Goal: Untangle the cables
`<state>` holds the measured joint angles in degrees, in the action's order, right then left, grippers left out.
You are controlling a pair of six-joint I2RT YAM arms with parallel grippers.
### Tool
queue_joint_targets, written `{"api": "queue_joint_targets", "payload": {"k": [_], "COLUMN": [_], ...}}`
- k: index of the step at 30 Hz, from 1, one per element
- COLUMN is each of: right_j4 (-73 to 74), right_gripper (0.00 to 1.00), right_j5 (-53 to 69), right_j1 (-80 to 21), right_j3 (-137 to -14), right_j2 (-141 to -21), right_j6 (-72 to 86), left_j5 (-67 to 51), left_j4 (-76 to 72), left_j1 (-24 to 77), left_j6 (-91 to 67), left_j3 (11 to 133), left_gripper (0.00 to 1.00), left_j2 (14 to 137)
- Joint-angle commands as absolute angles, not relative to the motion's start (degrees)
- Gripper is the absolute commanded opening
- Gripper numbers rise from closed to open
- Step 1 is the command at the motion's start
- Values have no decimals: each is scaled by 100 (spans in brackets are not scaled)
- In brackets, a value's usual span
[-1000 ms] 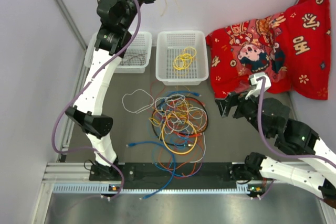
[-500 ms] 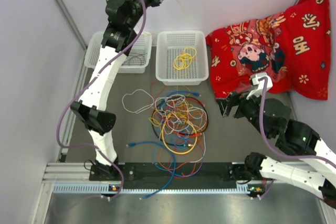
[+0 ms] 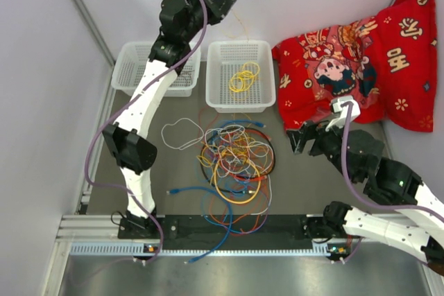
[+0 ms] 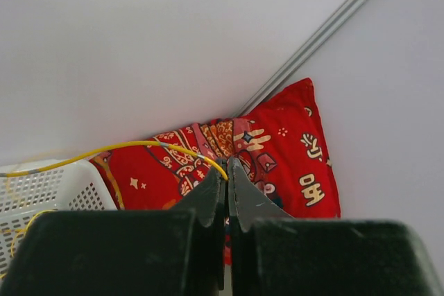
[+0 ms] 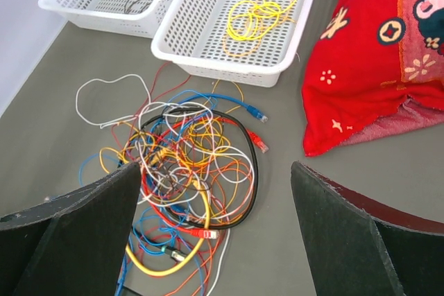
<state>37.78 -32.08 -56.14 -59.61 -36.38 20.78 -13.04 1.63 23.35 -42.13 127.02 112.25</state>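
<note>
- Pinched shut on yellow cable (image 4: pixel 139 145): left gripper (image 4: pixel 227 164), high above basket (image 3: pixel 239 107).
- Gaping and empty: right gripper (image 5: pixel 215 171), tangle (image 3: pixel 232 161) ahead of jaws, just nearside of basket.

Left wrist: yellow cable (image 4: pixel 139 143) runs off left edge, far end unseen. Right wrist: cable tangle (image 5: pixel 187 164) cut off at bottom edge.

Bright, even light (shadows soft).
</note>
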Motion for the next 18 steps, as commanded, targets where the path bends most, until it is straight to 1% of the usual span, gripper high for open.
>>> {"api": "queue_joint_targets", "payload": {"k": [1,6,17,18], "right_j4": [3665,3700,3481,3472], "right_gripper": [88,88,88,88], "right_j5": [-3278,-3375,-3428,-3436], "right_j1": [-5678,-5678,-5678,-5678], "right_j3": [-5880,-5827,-5643,-5651], "right_j2": [-3665,-3656,-3875,-3893], "right_j6": [1986,1934,1697,1653], "left_j5": [-1397,-1476,-1951,-1969], "left_j4": [-105,-237,-247,-211], "left_j1": [2338,2329,2338,2329], "left_j6": [-4245,-4350,-4711,-4676], "left_j3": [12456,11954,11601,11645], "left_gripper": [0,0,0,7], "left_j2": [11329,11548,12629,12682]}}
